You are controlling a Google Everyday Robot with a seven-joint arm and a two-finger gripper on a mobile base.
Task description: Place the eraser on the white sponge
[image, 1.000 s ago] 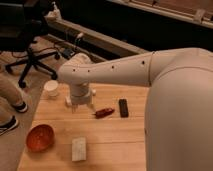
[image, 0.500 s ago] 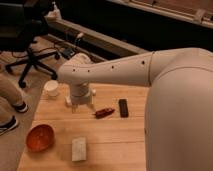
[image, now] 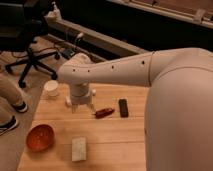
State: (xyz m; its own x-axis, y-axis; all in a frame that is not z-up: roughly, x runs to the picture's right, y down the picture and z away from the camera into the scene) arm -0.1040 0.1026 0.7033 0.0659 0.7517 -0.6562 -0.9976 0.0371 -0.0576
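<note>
Gripper: gripper point(image: 80, 106) low over the back-left of the wooden table point(image: 115, 145), pointing down, not on the eraser; part open.
Eraser: eraser point(image: 123, 107) flat on the wood at 3 o'clock of the gripper, untouched, well apart from the sponge.
Sponge: white sponge point(image: 78, 148) near the front edge, at 6 o'clock of the gripper, top bare.
Risk, wrong pick: reddish-brown object point(image: 104, 112) right between gripper and eraser, at 8 o'clock of the eraser; could get clipped or grabbed on a straight sweep toward 3 o'clock.
Risk, thin bar: lies so low that a pinch may scrape the wood or skid it away.
Risk, drop-off: small landing top; off-centre release likely to slide the bar off, toward the orange bowl point(image: 40, 137) at 9 o'clock of the sponge.
Change: none worth calling against half a second ago; gripper parked in the same spot, eraser and sponge unmoved.
</note>
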